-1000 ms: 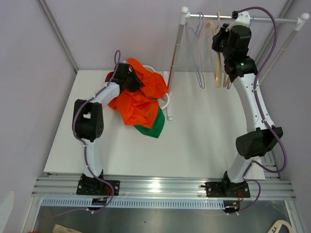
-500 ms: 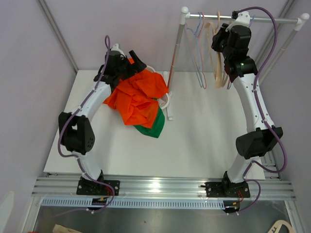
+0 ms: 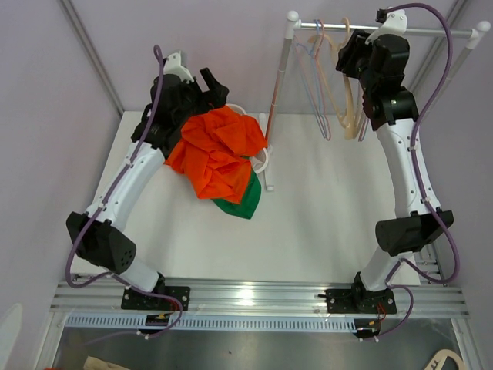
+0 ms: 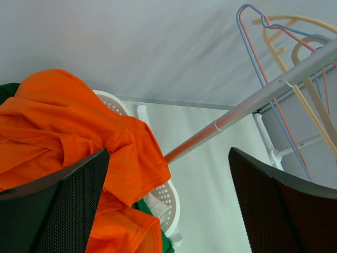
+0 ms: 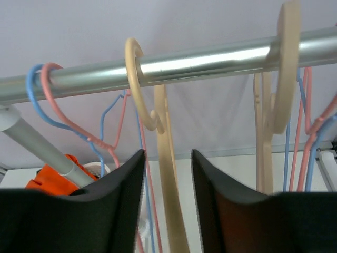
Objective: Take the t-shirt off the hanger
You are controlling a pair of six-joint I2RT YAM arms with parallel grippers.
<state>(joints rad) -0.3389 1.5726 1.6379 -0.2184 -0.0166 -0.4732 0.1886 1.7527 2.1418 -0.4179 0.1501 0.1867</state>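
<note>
The orange t-shirt (image 3: 219, 154) lies crumpled at the table's back left, off any hanger; the left wrist view shows it (image 4: 63, 132) draped over a white perforated basket (image 4: 171, 197). My left gripper (image 3: 202, 91) hangs above and behind the pile, open, nothing between its fingers (image 4: 168, 158). My right gripper (image 3: 350, 58) is up at the rail (image 3: 431, 32). Its jaws (image 5: 167, 154) stand open on either side of a cream hanger (image 5: 164, 121), with a gap on both sides. That bare hanger (image 3: 343, 100) hooks over the rail (image 5: 210, 58).
A green garment (image 3: 239, 202) pokes out under the orange pile. Blue and pink wire hangers (image 3: 317, 100) and a second cream hanger (image 5: 279, 79) hang on the rail. The rack's white upright (image 3: 279, 100) stands just right of the pile.
My left gripper opened and lifted up and back off the orange t-shirt, which stayed on the pile. My right gripper opened around the cream hanger and rose slightly.
</note>
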